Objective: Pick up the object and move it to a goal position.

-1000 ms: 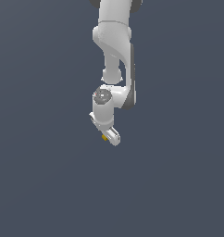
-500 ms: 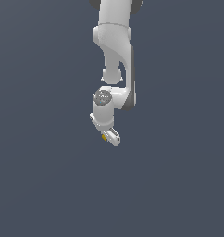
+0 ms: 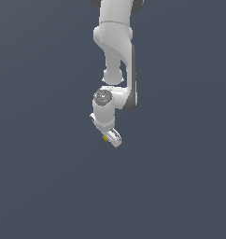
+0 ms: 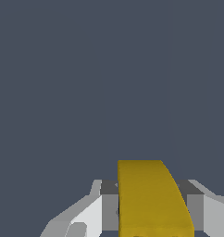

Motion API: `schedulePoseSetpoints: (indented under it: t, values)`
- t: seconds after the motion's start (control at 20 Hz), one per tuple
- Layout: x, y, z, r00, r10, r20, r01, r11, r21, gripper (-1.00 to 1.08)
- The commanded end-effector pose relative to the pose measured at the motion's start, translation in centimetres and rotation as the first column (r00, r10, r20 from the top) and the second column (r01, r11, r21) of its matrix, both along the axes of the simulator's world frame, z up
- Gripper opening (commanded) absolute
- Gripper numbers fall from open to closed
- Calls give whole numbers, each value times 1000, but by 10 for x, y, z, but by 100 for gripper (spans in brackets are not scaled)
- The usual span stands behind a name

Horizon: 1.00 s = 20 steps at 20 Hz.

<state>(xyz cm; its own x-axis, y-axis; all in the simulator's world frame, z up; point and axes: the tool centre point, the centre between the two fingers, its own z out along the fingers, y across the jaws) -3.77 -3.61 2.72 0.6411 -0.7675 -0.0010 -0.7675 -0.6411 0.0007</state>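
Observation:
The object [image 3: 105,138] is a tiny yellow-gold piece held at the tip of my white gripper [image 3: 110,137], which hangs from the arm in the middle of the exterior view. In the wrist view the yellow-gold piece [image 4: 148,199] fills the space between the two fingers [image 4: 109,206], which press on its sides. Its dark hole does not show from here. The gripper is shut on it, and it is off any surface.
Only a plain dark grey-blue background [image 3: 40,177] shows around the arm in both views. No goal marker, table edge or other object is visible.

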Motion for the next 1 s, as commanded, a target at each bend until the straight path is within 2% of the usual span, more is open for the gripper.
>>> schedulePoseSetpoints:
  t: [0.0,0.45,0.95]
  values:
    - [-1,-1,7,1000,0,1,0,1000,0,-100]
    - [-10,-10,59,1000,-1,1,1,1000,1,-100]
    - [-28,-28,161,1000,-2,1,2,1000,2,-100]
